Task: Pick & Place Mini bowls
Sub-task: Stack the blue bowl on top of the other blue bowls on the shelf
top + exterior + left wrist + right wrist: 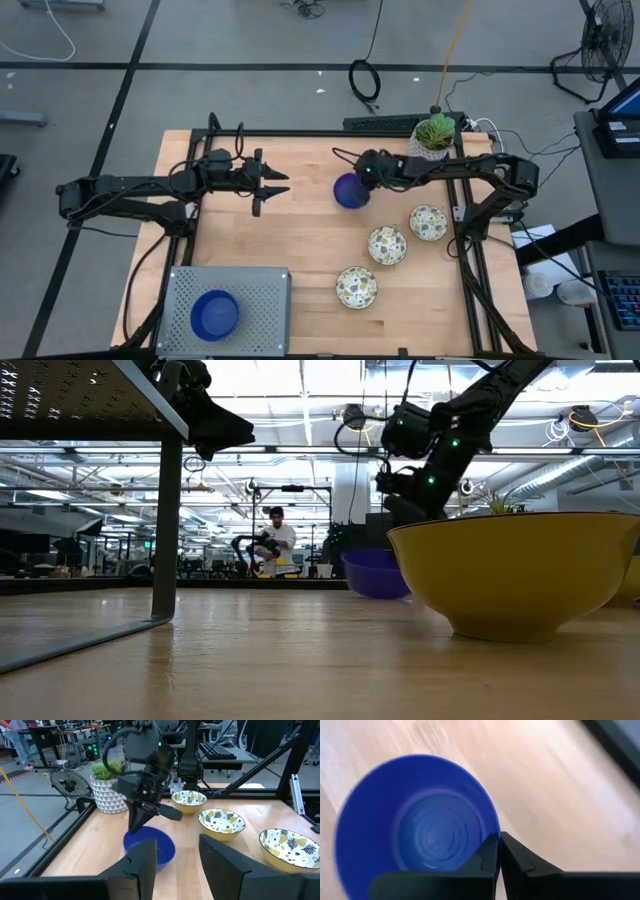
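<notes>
tabletop (300,250) | grey perforated tray (180,285) already holds 1 blue bowl (214,314) | 3 speckled bowls (387,245) wait | right gripper (498,851) fingers pinch second blue bowl's (350,190) rim mid-table | left gripper (268,186) open, hovering | next, likely: carry or hand over toward tray

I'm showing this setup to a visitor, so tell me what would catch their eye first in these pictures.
First, the right gripper near the table's middle, its jaws shut on the rim of a blue bowl. Next, three speckled bowls clustered on the wood to the right, and another blue bowl sitting on the perforated grey tray at the front left. The left gripper hovers open nearby.
</notes>
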Robot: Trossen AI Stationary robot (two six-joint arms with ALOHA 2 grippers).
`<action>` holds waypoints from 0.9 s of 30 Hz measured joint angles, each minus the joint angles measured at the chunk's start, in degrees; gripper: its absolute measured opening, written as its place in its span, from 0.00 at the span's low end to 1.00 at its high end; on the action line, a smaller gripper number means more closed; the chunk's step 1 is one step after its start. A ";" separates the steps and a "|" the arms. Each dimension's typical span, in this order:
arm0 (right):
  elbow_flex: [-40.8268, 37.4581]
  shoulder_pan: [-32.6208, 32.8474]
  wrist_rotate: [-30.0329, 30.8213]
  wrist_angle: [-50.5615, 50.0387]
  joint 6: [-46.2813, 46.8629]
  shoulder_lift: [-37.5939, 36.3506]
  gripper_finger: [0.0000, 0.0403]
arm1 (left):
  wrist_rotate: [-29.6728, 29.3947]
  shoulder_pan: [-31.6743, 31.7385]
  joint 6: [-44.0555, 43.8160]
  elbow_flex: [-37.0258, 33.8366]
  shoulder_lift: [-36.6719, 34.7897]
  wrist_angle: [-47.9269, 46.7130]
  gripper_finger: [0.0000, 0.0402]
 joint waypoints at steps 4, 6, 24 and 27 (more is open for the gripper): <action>-0.01 1.13 0.06 6.75 -5.71 0.02 0.00 | 0.01 -0.01 -0.44 0.00 0.00 -0.02 0.37; -0.02 1.77 0.09 9.78 -8.94 0.02 0.00 | 0.28 -0.15 -3.41 0.00 0.01 -0.02 0.37; -0.07 5.69 22.32 38.22 -38.68 0.04 0.00 | -17.31 -3.41 3.34 0.08 4.88 6.76 0.37; -0.07 5.69 21.65 44.16 -41.57 0.04 0.00 | -21.01 -3.41 2.27 0.11 4.90 7.29 0.37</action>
